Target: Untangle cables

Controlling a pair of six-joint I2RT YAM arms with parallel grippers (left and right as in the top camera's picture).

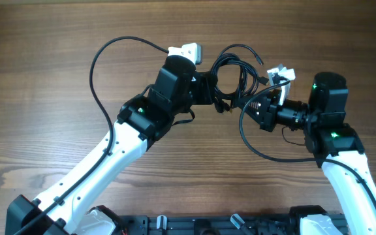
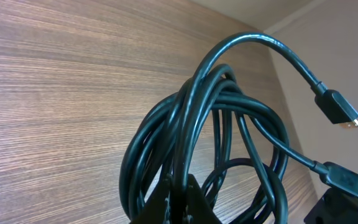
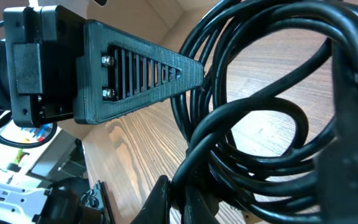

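Note:
A tangled bundle of thin black cables [image 1: 234,75] hangs between my two grippers above the wooden table. My left gripper [image 1: 215,88] is shut on strands at the bundle's left side; in the left wrist view the loops [image 2: 197,137] rise from my jaws [image 2: 179,199], with two plug tips [image 2: 340,115] at the right. My right gripper [image 1: 253,98] is shut on strands at the bundle's right side; in the right wrist view the loops [image 3: 260,118] fill the frame above my jaws [image 3: 182,199], and the left gripper's black finger [image 3: 135,68] reaches in from the left.
The wooden table [image 1: 38,59] lies below. Thicker black arm cables loop at the left [image 1: 96,72] and at the right [image 1: 260,143]. The robot's base bar [image 1: 227,225] runs along the front edge.

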